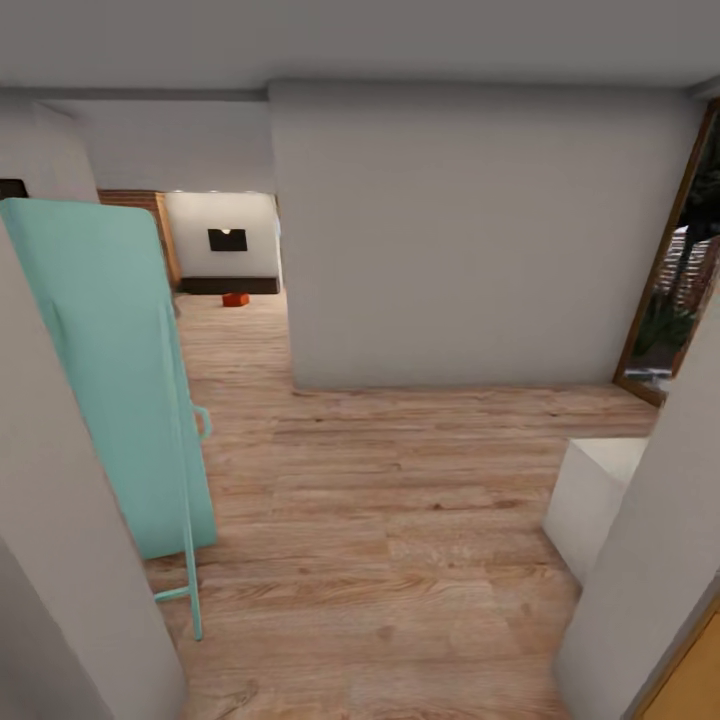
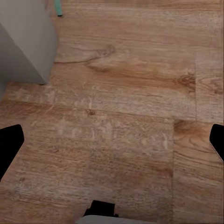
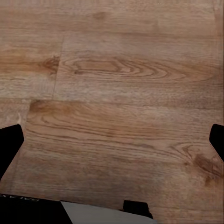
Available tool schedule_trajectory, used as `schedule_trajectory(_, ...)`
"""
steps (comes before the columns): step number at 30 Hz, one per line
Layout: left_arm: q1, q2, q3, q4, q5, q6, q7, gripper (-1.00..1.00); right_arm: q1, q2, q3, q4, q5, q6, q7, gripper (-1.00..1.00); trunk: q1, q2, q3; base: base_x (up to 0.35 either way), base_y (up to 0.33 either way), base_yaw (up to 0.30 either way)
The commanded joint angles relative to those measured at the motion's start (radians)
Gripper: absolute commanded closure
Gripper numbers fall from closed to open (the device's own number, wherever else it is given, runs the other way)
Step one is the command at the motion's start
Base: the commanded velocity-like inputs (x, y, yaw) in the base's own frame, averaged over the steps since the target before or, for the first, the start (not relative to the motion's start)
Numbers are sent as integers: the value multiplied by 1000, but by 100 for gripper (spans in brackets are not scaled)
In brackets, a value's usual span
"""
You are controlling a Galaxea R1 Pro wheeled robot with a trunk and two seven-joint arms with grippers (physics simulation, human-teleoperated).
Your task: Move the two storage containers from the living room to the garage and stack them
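Storage container (image 1: 235,299), small and orange-red, is spotted far down the hallway, resting on the wood plank floor (image 1: 400,520) beyond the grey dividing wall (image 1: 470,240), well apart from both claws and nowhere near their reach. Only one bin can be made out at this range; the second cannot be told. A mint-green folding frame (image 1: 120,370) is leaned against the near wall beside the route. Under the left gripper (image 2: 112,140) bare planks and a grey wall corner (image 2: 25,39) are seen, fingers spread wide with nothing between them; under the right gripper (image 3: 112,140) planks again are shown, the fingers likewise apart and empty. The approach step is judged to be in hand, nothing yet fetched. A drive forward past the frame and through the opening is called for next.
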Motion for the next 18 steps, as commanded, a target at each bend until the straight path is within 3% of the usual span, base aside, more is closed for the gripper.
schedule_trajectory(1,-2,0,4,4,-2,-5,2,-100,-1,0,0,0,4,-2,-1,-100,1,-1,-1,325,0,0)
schedule_trajectory(18,-2,0,3,4,-3,-5,3,-100,-1,0,0,0,4,2,1,-100,1,-1,-1,325,0,0)
